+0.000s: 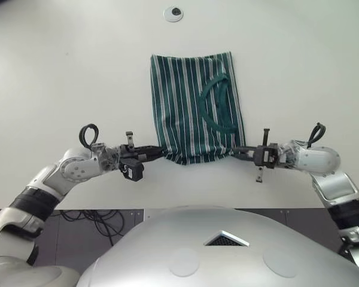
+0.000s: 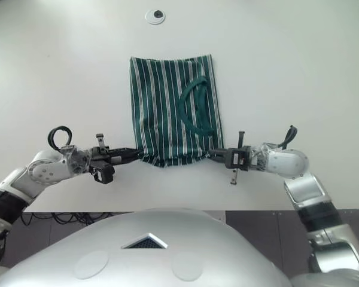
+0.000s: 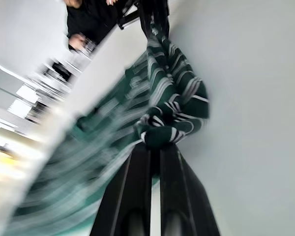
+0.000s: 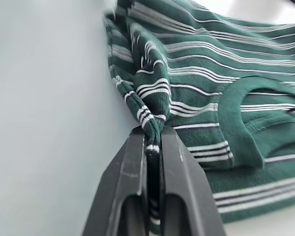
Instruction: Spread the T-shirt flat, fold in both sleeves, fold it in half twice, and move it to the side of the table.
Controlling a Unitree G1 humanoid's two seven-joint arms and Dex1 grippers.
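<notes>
A green T-shirt point(image 1: 194, 107) with thin white stripes lies folded into a tall rectangle on the white table point(image 1: 60, 89), its neckline showing on the top layer at the right. My left gripper point(image 1: 161, 150) is shut on the near left corner of the T-shirt point(image 3: 169, 120). My right gripper point(image 1: 234, 152) is shut on the near right corner, where the cloth point(image 4: 152, 123) bunches between its fingers point(image 4: 132, 167). Both near corners are pinched close to the table surface.
A small round white disc with a dark centre point(image 1: 173, 13) sits at the far edge of the table beyond the shirt. Bare tabletop point(image 1: 311, 78) extends to both sides. Cables lie on the floor point(image 1: 99, 218) below the near edge.
</notes>
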